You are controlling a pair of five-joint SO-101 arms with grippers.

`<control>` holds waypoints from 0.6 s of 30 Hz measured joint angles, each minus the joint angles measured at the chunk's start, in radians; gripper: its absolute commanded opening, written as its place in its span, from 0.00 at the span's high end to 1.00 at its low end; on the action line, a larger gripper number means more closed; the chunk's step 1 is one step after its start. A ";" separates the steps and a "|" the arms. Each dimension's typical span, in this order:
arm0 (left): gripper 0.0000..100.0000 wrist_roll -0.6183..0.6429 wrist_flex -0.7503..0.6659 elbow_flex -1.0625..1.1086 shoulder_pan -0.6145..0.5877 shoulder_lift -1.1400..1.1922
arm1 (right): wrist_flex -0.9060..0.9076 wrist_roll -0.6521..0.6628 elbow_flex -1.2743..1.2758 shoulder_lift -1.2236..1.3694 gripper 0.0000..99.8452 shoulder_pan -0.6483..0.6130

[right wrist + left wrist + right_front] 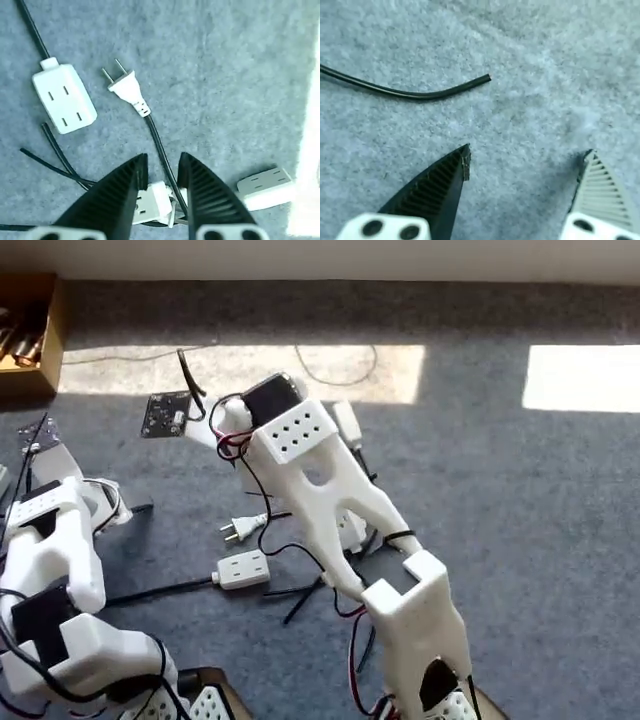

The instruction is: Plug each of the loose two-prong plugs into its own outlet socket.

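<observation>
**Right wrist view wins, left wrist view is mostly carpet [545,65]**

Right wrist view gives the clearest look at the task stuff. The plug [127,87] lies loose on the carpet, prongs bare. It's near the outlet [65,97] but not touching it, and not in any socket. Its black cable [159,142] runs back under the right claw [161,160]. That claw's fingers sit close together with just a narrow gap, pinching nothing. Through the gap you can see a white piece [150,202] with slots. It's partly hidden, so I can't tell exactly what it is. A second outlet [262,182] lies off to one side, by a sunlit strip.

Left wrist view is a different story. The left claw [526,157] is spread wide over bare carpet with nothing between the fingers. A black cable end [487,78] lies on the carpet a bit beyond the tips.

High view adds the layout. The right arm [330,500] stretches out over the middle, with plug and outlet lying just beside it, on the side of the left arm [55,550]. The left arm is folded up at the edge. High view also picks up a board [165,413] further out, next to a sun patch.
</observation>
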 measured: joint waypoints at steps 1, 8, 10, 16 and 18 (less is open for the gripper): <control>0.65 0.000 0.000 0.000 0.000 0.002 | -0.002 0.011 0.003 0.018 0.89 0.002; 0.65 0.000 0.000 0.000 0.000 0.002 | -0.084 0.026 0.087 0.097 0.89 0.000; 0.65 0.000 0.000 0.000 0.000 0.002 | -0.104 0.037 0.121 0.098 0.89 -0.006; 0.65 -0.046 0.000 0.000 0.018 0.006 | -0.192 0.048 0.255 0.098 0.89 -0.012; 0.65 -0.054 0.000 0.000 0.018 0.006 | -0.219 0.048 0.298 0.098 0.87 -0.020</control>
